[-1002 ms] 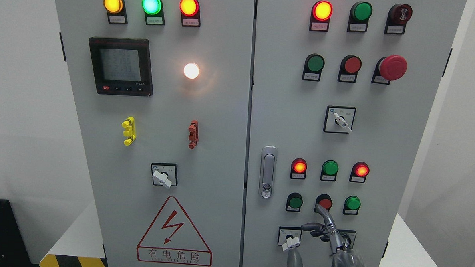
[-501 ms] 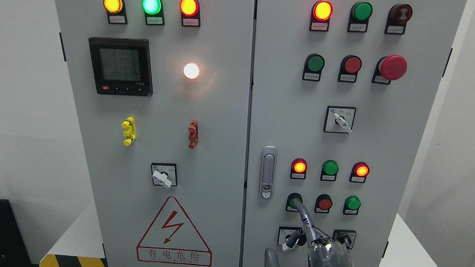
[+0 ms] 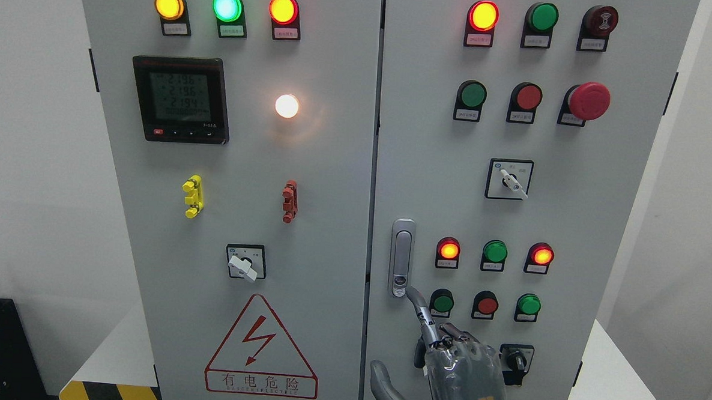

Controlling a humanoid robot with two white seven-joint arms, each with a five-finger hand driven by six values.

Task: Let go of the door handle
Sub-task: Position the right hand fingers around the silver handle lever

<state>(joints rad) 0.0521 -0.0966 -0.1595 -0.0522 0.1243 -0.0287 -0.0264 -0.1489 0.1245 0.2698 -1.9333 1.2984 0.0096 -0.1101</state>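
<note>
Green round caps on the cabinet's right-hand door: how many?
5 green round caps: one top row, one second row, one between the lit red lamps, two flanking the lower red button. The robot's right hand may hide others.

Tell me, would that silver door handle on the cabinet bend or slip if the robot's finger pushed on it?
The door handle looks like stiff metal set flush in the door, so it probably won't flex. Its glossy finish may be slippery under the right hand, whose extended fingertip sits at its lower end. It likely pivots or pops out.
</note>
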